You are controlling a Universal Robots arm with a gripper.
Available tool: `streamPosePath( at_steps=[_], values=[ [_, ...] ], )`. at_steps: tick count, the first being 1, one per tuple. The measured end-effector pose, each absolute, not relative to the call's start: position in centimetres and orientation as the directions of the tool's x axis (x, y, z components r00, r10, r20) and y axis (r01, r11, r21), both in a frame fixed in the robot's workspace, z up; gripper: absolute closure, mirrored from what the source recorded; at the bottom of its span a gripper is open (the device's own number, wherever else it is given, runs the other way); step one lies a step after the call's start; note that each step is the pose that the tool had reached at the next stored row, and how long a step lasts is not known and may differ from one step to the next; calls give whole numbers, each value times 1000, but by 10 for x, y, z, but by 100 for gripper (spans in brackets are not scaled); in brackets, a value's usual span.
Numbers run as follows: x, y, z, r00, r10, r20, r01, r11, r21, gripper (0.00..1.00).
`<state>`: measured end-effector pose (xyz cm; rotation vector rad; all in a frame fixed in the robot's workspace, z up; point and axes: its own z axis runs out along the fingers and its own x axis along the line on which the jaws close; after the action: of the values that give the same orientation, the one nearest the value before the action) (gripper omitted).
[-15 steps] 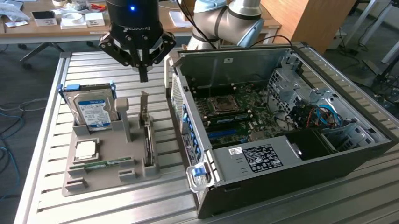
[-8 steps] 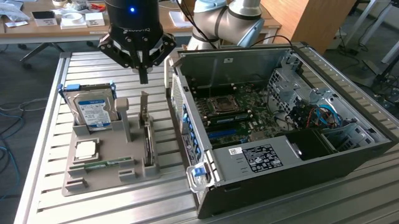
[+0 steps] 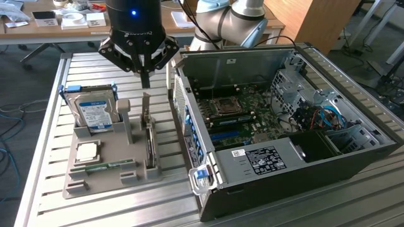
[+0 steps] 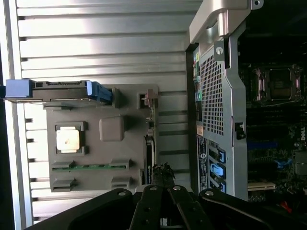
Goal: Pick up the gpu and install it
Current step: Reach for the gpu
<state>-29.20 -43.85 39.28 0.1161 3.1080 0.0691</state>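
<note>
One claw (image 3: 145,84) hangs above the desk (image 3: 94,208) with its two fingertips pressed together and nothing between them. It hovers just over the gpu (image 3: 149,142) without touching it. The gpu stands on its long edge in a slot of a grey holder tray (image 3: 107,142), with its pale metal bracket upright at the end beneath the claw. The slot is on the side of the tray nearest the open computer case (image 3: 284,182). The tray lies toward the desk's edge at the exterior view's left, and the case sits just beside it. The tray also holds an upright hard drive (image 3: 94,111), a flat processor chip (image 3: 86,151) and a RAM stick (image 3: 107,165). From the wrist view, the closed claw (image 4: 162,178) lines up over the gpu's (image 4: 149,153) thin dark edge.
</note>
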Motion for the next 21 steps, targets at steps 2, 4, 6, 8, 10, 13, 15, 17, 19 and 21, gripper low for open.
streamPosePath(
  at_steps=[2,4,6,8,10,13,15,17,19,21],
  values=[
    [-292,-440,393,-997,75,-29,74,996,46,89],
    [-292,-441,393,-997,75,-29,74,996,46,89],
    [-293,-443,393,-997,75,-29,74,996,46,89],
    [-293,-445,393,-997,75,-29,74,996,45,89],
    [-293,-447,392,-997,75,-29,74,996,45,89],
    [-294,-451,392,-997,75,-29,74,996,45,89],
    [-295,-453,392,-997,75,-29,74,996,46,89],
    [-297,-454,392,-997,76,-29,74,996,46,89],
    [-300,-455,391,-997,75,-29,74,996,46,89],
    [-302,-455,391,-997,75,-29,74,996,45,89]
  ],
)
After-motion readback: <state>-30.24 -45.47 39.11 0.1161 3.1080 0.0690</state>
